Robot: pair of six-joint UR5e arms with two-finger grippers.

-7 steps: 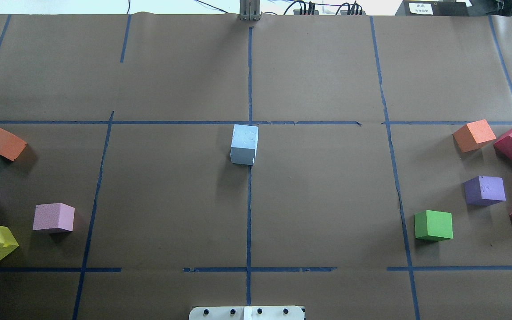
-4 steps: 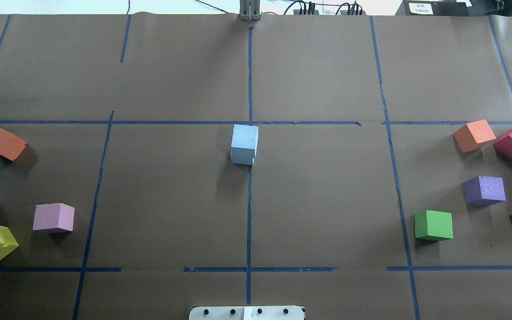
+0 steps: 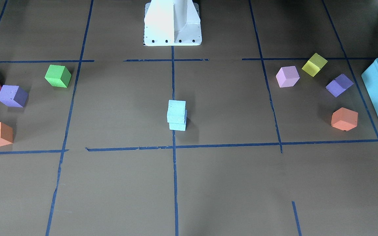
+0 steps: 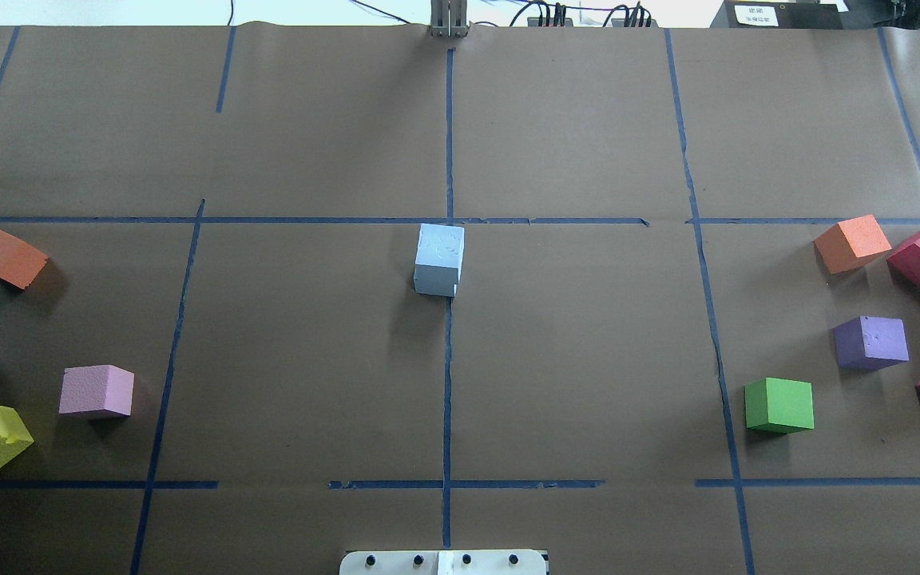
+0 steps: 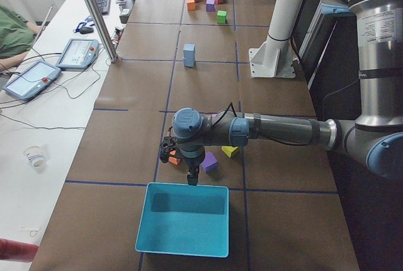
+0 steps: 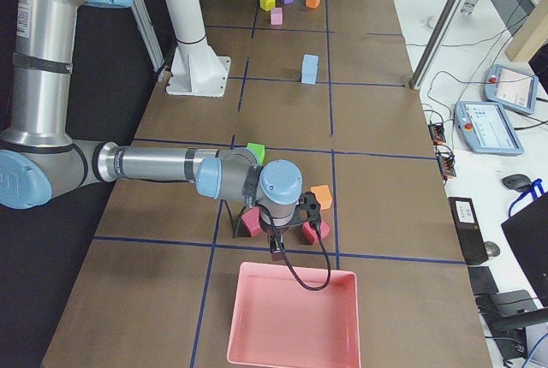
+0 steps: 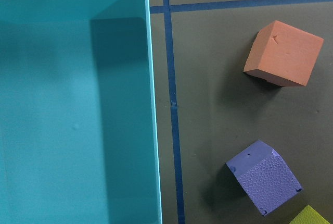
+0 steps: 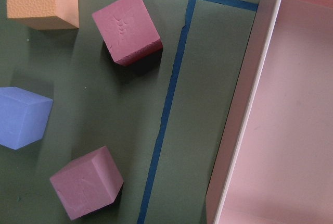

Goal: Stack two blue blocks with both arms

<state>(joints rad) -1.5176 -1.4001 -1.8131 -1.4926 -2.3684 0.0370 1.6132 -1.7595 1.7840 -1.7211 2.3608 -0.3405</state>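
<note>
The two pale blue blocks stand stacked one on the other at the table's centre, on the middle tape line. From overhead the stack shows as one tall block. It also shows in the exterior left view and the exterior right view. No gripper is near it. My left gripper hangs at the table's left end, by the teal box. My right gripper hangs at the right end, by the pink tray. Both show only in the side views, so I cannot tell whether they are open or shut.
A teal box lies at the left end with orange, purple, yellow and pink cubes near it. A pink tray lies at the right end with maroon, orange, purple and green cubes. The white pedestal stands at the robot's side.
</note>
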